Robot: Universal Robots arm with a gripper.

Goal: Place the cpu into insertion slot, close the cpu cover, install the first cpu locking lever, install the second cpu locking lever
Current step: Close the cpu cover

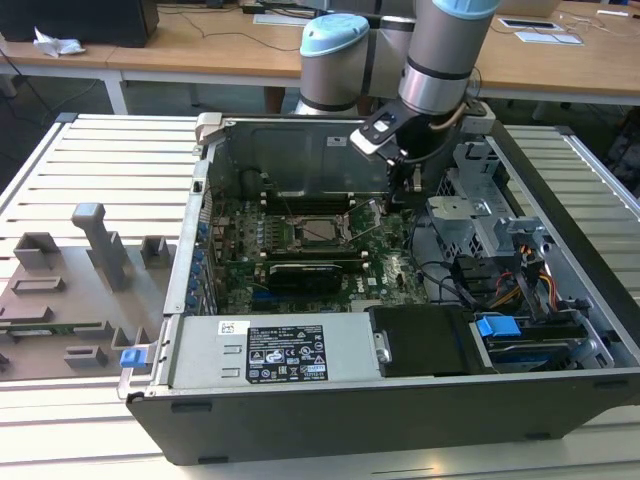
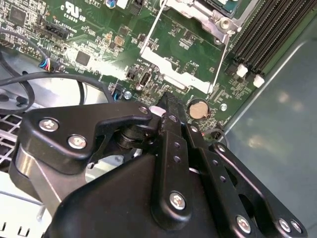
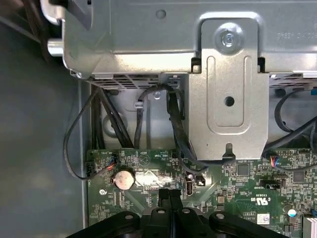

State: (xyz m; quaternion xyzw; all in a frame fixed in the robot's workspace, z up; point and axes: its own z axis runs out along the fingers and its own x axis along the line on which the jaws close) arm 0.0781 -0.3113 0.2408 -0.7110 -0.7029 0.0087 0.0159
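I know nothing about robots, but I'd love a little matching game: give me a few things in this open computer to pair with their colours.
Things:
1. motherboard
2. coin battery
3. end effector
4. plastic clip at the exterior view's right

Colours:
A. blue
B. silver
C. black
D. green

Pairs: 1-D, 2-B, 3-C, 4-A

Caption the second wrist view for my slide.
Black gripper, fingers together, poised over the green motherboard beside a round silver coin cell.
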